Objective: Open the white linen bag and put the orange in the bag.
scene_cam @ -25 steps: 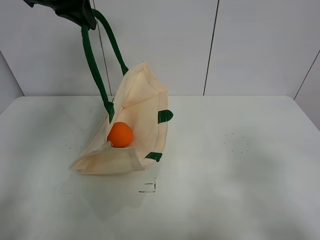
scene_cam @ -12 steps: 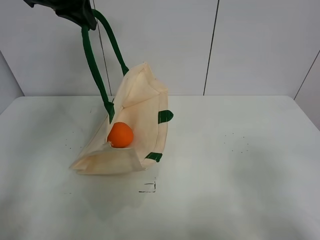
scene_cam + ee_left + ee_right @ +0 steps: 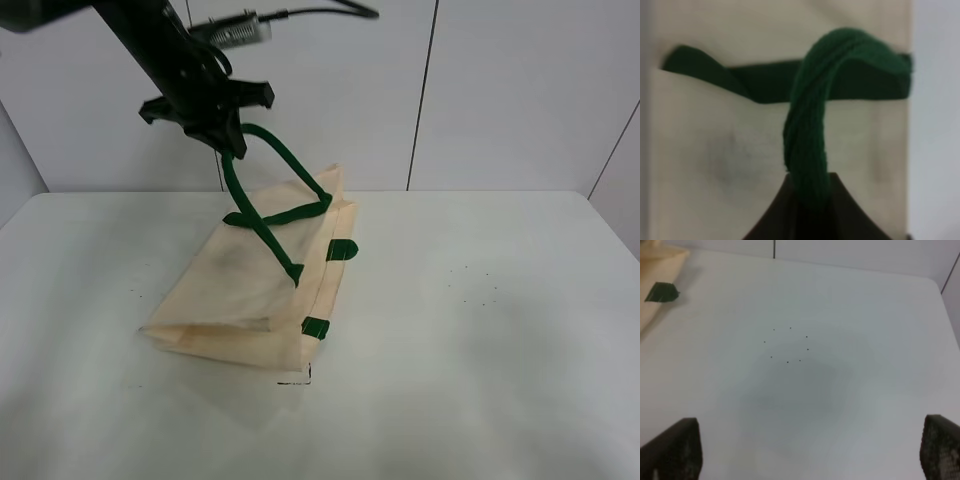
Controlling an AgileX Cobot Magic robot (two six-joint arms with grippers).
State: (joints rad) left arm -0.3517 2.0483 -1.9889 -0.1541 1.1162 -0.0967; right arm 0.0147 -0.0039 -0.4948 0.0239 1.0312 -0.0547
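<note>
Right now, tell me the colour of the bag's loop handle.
The loop handle is dark green, clearest in the left wrist view.

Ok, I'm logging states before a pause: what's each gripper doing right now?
Left gripper: shut on the green handle of the white linen bag.
Right gripper: open, holding nothing.

Arm [image 3: 150, 50] cut off at upper left of exterior frame. Inside of bag [image 3: 240, 290] covered by its upper cloth; contents cannot be told. Left wrist view blurred: handle [image 3: 807, 130] is lost inside the dark left gripper [image 3: 810, 200], itself cropped by the frame edge. Of the right gripper [image 3: 807, 452] only two cropped fingers [image 3: 675, 447] are shown. Table [image 3: 865, 315] specks [image 3: 787, 345] too small to be identified.
</note>
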